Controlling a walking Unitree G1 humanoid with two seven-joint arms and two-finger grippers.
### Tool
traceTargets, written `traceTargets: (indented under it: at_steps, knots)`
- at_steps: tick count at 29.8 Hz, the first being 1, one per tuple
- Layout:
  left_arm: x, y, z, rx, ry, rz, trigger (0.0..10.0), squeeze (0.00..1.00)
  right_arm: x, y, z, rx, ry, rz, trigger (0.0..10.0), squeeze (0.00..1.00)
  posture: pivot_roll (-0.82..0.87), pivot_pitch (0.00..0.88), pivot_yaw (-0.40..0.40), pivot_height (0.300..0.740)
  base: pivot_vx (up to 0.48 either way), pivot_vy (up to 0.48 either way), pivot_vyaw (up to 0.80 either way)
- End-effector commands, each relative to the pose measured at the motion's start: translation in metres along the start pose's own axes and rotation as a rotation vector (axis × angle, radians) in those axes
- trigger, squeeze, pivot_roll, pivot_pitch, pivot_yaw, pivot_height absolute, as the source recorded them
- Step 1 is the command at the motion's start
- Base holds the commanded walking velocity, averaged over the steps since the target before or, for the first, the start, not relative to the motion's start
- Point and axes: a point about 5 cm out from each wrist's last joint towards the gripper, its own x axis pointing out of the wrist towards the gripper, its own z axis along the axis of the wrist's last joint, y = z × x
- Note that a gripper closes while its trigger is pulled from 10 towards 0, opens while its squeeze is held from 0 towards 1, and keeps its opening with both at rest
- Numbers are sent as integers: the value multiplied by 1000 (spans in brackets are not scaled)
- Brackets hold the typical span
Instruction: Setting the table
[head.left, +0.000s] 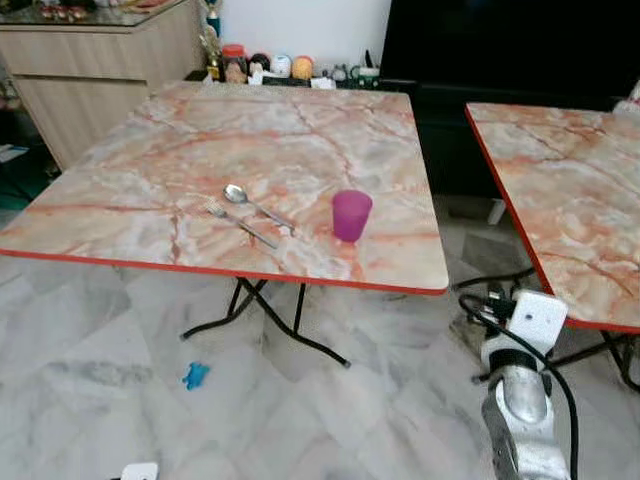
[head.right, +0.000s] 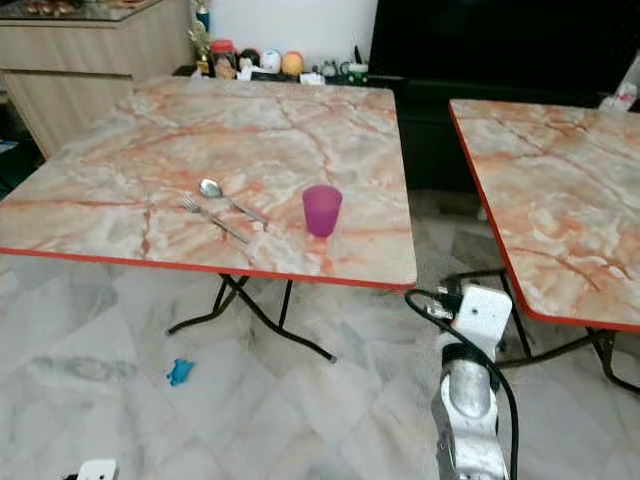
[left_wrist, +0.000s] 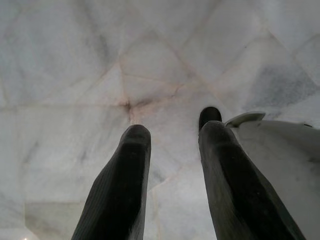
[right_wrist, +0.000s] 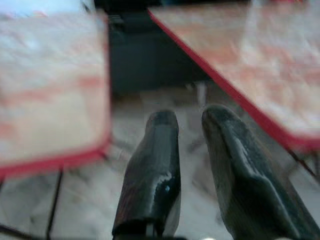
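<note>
On table (head.left: 120, 190): spoon (head.left: 252, 204), fork (head.left: 240, 225), unlabelled purple cup (head.left: 351, 215); both tools released.

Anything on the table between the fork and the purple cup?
Only the spoon's handle end; the rest is bare marble. Left eye view: fork, spoon, cup.
</note>
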Motion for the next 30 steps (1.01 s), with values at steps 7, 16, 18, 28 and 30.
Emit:
traceTargets:
  at_steps: [7, 16, 18, 28, 30]
  knots:
    - [0, -3, -1, -3, 5, 0, 10000, 0, -19, -6, -81, -21, 379, 80, 10000, 0, 33, 1, -11, 736, 0, 0, 0]
    - [0, -3, 0, -29, -22, 17, 10000, 0, -75, -3, -145, -98, 746, 192, 10000, 0, 46, 0, -15, 736, 0, 0, 0]
    - [0, -3, 0, -40, -33, 19, 10000, 0, -83, -5, -151, -115, 786, 193, 10000, 0, 58, 1, -17, 736, 0, 0, 0]
    - [-2, -1, 10, -25, -149, 55, 10000, 0, -92, -9, -157, -78, 799, 153, 10000, 0, 41, 0, -9, 736, 0, 0, 0]
    - [-2, -1, 13, -18, -193, 66, 10000, 0, -92, -10, -157, -68, 804, 141, 10000, 0, 55, 0, -13, 736, 0, 0, 0]
